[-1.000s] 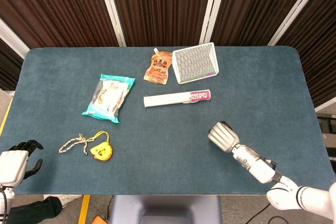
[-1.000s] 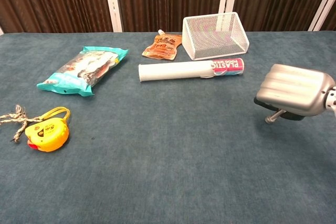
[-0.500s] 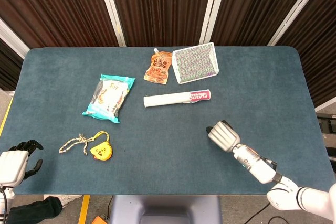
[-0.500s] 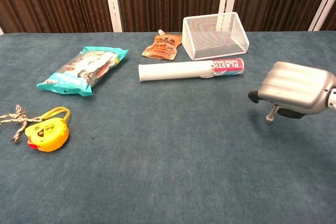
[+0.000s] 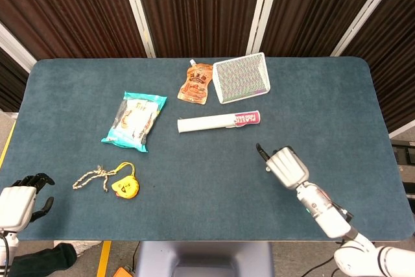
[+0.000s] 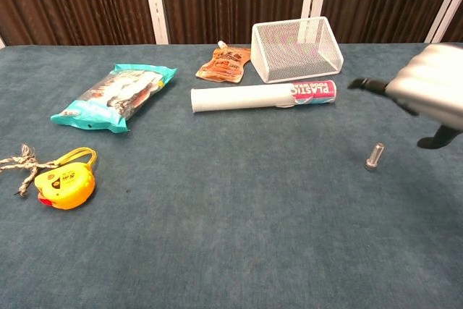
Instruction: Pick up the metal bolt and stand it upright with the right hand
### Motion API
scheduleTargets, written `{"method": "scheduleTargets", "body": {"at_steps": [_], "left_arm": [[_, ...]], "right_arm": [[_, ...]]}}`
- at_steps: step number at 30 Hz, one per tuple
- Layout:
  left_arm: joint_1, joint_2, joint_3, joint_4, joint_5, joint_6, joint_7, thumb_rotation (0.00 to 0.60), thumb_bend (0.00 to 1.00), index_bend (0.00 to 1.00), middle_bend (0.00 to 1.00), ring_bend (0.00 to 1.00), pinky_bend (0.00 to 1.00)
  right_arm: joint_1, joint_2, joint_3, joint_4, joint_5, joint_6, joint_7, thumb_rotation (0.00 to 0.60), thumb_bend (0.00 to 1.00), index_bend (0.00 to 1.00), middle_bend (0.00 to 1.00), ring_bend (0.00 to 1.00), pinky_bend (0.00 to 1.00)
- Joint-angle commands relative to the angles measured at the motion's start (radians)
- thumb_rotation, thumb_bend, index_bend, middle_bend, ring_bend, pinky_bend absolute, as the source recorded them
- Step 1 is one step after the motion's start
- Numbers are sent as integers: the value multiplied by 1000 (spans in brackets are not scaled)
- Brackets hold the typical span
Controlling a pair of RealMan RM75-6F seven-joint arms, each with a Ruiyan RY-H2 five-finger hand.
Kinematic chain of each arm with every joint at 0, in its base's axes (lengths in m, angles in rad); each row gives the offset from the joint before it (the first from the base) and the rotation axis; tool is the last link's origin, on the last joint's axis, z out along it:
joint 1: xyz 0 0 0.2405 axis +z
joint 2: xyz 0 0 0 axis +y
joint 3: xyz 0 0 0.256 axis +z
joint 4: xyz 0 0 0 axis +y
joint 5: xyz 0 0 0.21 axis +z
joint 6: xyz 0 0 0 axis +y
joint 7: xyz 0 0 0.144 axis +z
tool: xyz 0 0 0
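Small silver metal bolt (image 6: pixel 374 156), stood upright on the blue table (image 6: pixel 231 236).
Right hand (image 6: pixel 427 95) is raised above it, fingers spread, nothing grasped; left hand (image 5: pixel 18 200) is kept at the table edge, half open and empty.

My right hand (image 6: pixel 432 95) hangs above the small metal bolt (image 6: pixel 373 156), apart from it, fingers (image 6: pixel 365 84) spread. The bolt stands upright alone on the dark blue felt table (image 6: pixel 239 244), with bare cloth all around it. The closest obstacles lie farther off and to its left: the white plastic-wrap tube (image 6: pixel 262 96) lying crosswise and, beyond it, the white wire mesh basket (image 6: pixel 296 48). The orange pouch (image 6: pixel 226 62), teal snack bag (image 6: pixel 116 95) and yellow tape measure (image 6: pixel 64 183) sit well away on the left. My left hand (image 5: pixel 19 200) rests off the near-left corner.
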Motion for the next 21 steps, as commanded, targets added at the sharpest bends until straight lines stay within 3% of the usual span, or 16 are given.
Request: {"method": "scheduleTargets", "body": {"at_steps": [1, 5, 8, 10, 13, 18, 21], "left_arm": [[0, -1, 1, 0, -1, -3, 2, 600, 374, 409, 326, 333, 463], [-2, -3, 2, 2, -3, -8, 5, 600, 375, 409, 326, 333, 463], [-1, -3, 1, 4, -1, -3, 8, 600, 375, 409, 326, 333, 464], [1, -3, 1, 1, 1, 4, 13, 600, 375, 409, 326, 333, 463], [6, -2, -1, -2, 11, 22, 23, 600, 374, 410, 326, 333, 463], [8, -13, -4, 6, 40, 55, 51, 600, 375, 409, 326, 334, 463], [6, -28, -8, 22, 49, 66, 67, 600, 374, 407, 326, 334, 462]], "right_arm": [[-80, 63, 22, -95, -6, 141, 39, 600, 17, 225, 519, 638, 873], [-154, 101, 6, -119, -53, 261, 91, 600, 70, 269, 385, 405, 675], [-197, 130, -7, -123, -50, 296, 168, 600, 117, 263, 264, 197, 324], [-224, 149, -13, -111, -28, 299, 256, 600, 128, 229, 209, 124, 216], [-255, 176, -19, -90, 18, 270, 433, 600, 129, 159, 138, 44, 181], [-284, 195, -14, -1, 24, 249, 711, 600, 129, 93, 86, 7, 176], [-296, 194, -15, 48, 1, 259, 785, 600, 129, 85, 81, 2, 176]]}}
